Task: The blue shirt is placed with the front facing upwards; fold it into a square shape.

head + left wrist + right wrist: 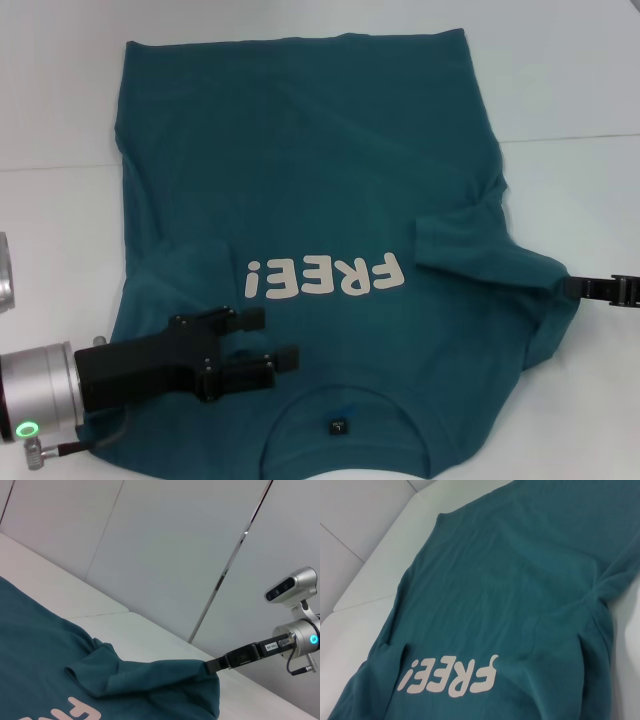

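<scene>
R gripper (572, 288) pinches blue shirt (320, 200) sleeve; L gripper (275, 340) open above.

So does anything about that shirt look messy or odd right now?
Yes. The blue shirt lies mostly flat, but its sleeve on the robot's right is bunched and folded inward, with the right gripper pinching that edge. The left gripper is above the shoulder area on the other side, fingers apart.

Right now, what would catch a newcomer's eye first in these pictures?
A big blue shirt spread across the white table, its pale "FREE!" print facing up. The left gripper hovers open over the shirt near the collar. At the table's right side, the right gripper pinches the shirt's sleeve edge.
</scene>
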Tool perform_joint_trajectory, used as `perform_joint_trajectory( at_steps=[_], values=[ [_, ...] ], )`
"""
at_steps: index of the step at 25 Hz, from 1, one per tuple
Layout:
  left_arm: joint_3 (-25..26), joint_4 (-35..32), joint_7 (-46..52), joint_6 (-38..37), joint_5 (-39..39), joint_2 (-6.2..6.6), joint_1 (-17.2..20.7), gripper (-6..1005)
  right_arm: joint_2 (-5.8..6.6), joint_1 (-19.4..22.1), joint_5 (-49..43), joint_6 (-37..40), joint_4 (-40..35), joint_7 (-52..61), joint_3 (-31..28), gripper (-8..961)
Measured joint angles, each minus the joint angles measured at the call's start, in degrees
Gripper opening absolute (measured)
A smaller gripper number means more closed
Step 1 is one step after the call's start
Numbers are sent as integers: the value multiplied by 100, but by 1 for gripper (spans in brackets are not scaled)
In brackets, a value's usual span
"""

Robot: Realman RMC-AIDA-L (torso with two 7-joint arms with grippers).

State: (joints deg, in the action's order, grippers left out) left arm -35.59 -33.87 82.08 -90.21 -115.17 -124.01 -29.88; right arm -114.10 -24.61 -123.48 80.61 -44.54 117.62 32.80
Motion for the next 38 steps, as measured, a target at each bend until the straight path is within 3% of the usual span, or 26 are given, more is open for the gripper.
perform_joint_trajectory(
  at_steps=[19,32,38],
  values=[
    [0,81,-7,3,51,-18,-18,854,149,186,-7,323,-72,-107,-306,2],
    [0,121,-34,-7,71,-18,-18,854,11,29,-61,588,-24,-279,-195,8],
    [0,120,-45,-6,70,-17,-23,854,-94,-71,-80,591,-8,-278,308,12]
  ],
)
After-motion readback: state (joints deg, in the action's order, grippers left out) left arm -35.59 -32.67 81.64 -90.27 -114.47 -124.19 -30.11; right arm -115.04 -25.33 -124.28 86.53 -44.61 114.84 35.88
